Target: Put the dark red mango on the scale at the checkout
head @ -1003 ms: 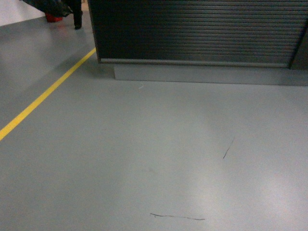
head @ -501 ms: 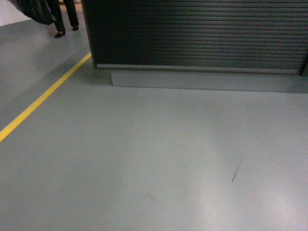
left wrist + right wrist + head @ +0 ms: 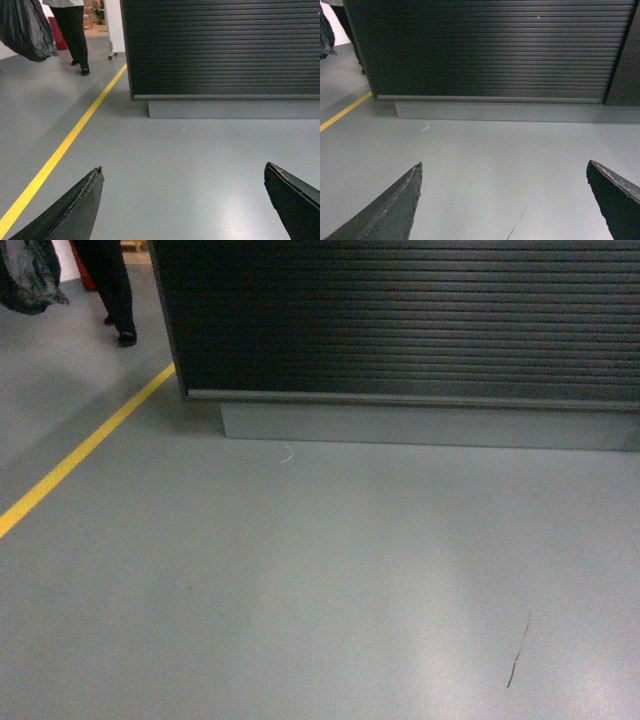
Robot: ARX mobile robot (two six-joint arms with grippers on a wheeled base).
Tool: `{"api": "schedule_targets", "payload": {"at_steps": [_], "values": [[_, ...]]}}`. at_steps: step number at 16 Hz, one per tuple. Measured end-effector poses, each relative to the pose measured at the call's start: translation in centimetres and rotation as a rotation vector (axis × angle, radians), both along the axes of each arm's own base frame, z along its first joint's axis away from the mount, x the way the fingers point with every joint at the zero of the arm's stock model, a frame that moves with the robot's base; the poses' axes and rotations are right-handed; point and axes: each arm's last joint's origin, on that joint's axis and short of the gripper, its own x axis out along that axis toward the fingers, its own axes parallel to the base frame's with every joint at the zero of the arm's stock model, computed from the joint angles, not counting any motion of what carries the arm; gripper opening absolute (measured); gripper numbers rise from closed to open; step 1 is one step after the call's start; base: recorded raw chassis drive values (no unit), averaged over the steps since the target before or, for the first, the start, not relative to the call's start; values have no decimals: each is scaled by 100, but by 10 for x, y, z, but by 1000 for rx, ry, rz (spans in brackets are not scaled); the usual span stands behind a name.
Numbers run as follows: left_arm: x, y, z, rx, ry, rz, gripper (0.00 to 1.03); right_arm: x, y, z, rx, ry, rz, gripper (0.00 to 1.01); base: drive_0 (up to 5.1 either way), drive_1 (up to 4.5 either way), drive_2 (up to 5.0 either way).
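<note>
Left gripper [image 3: 182,200]: jaws spread wide, nothing between them, only grey floor [image 3: 165,165] showing in the gap
Right gripper [image 3: 504,200]: jaws equally wide apart and empty, pointed at the base of the checkout [image 3: 490,50]
Dark red mango: not in any of the 3 views; neither gripper holds it, so its place cannot be told
Scale: not in view; the top of the checkout is cut off above the frames
Progress: judged at the very start; the robot faces the checkout with nothing picked up, so finding the mango, grasping it and setting it on the scale are all left
Surface: only the front of the checkout shows, dark and horizontally ribbed, standing on a grey plinth [image 3: 420,427]
Floor: smooth grey with glare patches, a thin dark scuff mark [image 3: 518,652] to the right in the head view, and a yellow line [image 3: 85,447] running diagonally past the checkout's left corner
Room: a person [image 3: 72,30] in dark trousers stands beyond that corner, beside a hanging black bag [image 3: 25,27]
</note>
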Motion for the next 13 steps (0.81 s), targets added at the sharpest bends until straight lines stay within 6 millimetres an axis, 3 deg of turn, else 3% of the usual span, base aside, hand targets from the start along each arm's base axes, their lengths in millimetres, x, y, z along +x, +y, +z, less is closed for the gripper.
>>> {"api": "schedule_targets", "payload": {"at_steps": [13], "values": [[0,0,0,0,0,0,98,0,0,0,0,-2,0,98,2,380,-376]]}}
